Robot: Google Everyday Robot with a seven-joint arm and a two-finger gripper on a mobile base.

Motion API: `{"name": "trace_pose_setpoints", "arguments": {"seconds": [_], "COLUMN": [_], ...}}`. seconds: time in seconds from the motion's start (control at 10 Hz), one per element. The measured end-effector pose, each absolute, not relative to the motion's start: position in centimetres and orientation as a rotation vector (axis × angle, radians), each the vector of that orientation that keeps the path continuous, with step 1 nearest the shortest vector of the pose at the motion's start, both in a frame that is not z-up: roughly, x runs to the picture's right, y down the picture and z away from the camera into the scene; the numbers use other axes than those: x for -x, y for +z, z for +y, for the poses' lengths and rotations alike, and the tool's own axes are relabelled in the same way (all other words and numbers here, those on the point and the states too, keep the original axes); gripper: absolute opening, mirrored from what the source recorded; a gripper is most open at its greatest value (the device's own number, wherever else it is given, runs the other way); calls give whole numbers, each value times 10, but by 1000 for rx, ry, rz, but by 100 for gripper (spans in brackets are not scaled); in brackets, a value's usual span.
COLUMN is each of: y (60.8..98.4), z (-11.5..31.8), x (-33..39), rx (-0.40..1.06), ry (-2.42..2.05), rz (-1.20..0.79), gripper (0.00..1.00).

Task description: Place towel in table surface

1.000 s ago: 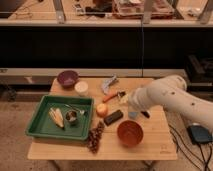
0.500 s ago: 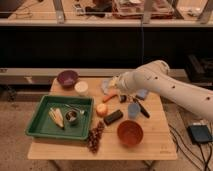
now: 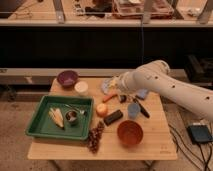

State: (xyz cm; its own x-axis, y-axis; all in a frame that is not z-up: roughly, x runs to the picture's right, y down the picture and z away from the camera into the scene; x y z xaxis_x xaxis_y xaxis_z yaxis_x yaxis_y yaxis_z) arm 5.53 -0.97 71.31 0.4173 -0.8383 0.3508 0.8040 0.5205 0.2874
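Stretching the white arm (image 3: 165,82) in from the right, low over the back of the wooden table (image 3: 155,137), wrist bending down toward the left. Holding the gripper (image 3: 113,90) right at the towel (image 3: 105,86), just behind the orange fruit (image 3: 102,109); clamping or gaping, impossible to tell. Showing the towel as a pale blue crumpled bunch, lying at the table's rear middle, right of the white bowl (image 3: 80,87).

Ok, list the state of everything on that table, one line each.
pincer: low over the table's back edge, by the towel.
towel: bunched on the table, partly behind the arm.
blue cup: upright.
orange bowl: upright.
purple bowl: upright.
green tray: flat, loaded.
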Motion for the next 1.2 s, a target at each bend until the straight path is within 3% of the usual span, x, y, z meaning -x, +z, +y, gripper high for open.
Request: {"name": "trace_pose_setpoints", "arguments": {"seconds": [0.4,0.7,0.8,1.0,1.2], "y": [786,842,856,872,900], "z": [-44,-54,-57,-60,-59], "x": [-34,-17,-14,-9,-4], "rx": [-25,25,41,60,107], "ry": [-1069,-1109,-1113,-1115,-1104], "rz": [-511,-496,-481,-453,-405], "gripper": [41,20,21,34,57]}}
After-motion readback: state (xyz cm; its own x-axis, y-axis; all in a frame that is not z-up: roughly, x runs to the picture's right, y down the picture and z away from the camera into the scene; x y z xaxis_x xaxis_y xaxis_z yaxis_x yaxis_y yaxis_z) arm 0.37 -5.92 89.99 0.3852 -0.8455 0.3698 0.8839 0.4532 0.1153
